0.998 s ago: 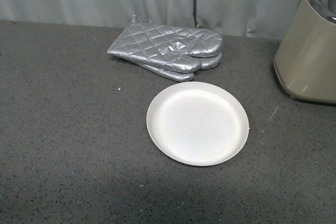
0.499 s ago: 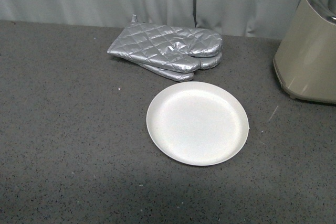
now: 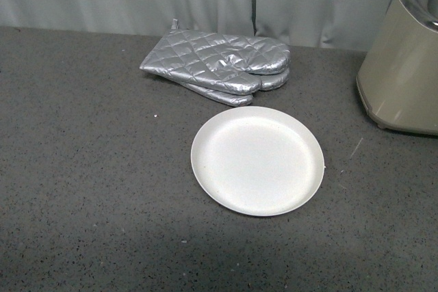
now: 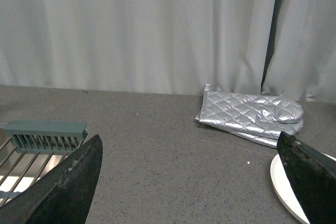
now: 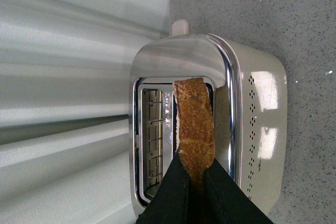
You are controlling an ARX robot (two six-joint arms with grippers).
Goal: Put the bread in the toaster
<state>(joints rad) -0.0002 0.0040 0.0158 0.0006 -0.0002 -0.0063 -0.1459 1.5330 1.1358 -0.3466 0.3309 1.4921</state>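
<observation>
In the right wrist view my right gripper [image 5: 195,174] is shut on the bread [image 5: 194,124], a tan slice with a dark brown crust seen edge-on. The slice hangs directly over the toaster [image 5: 257,129], above its shiny silver top and the open slots with wire guides. The front view shows only part of the beige toaster [image 3: 404,73] at the right edge, with neither arm nor the bread in sight. My left gripper [image 4: 191,182] is open over bare counter, its two black fingers [image 4: 68,187] wide apart with nothing between them.
A round white plate [image 3: 257,160] lies bare in the middle of the dark speckled counter. Quilted silver oven mitts [image 3: 219,65] lie behind it by the grey curtain. A green-edged wire rack [image 4: 37,140] shows in the left wrist view.
</observation>
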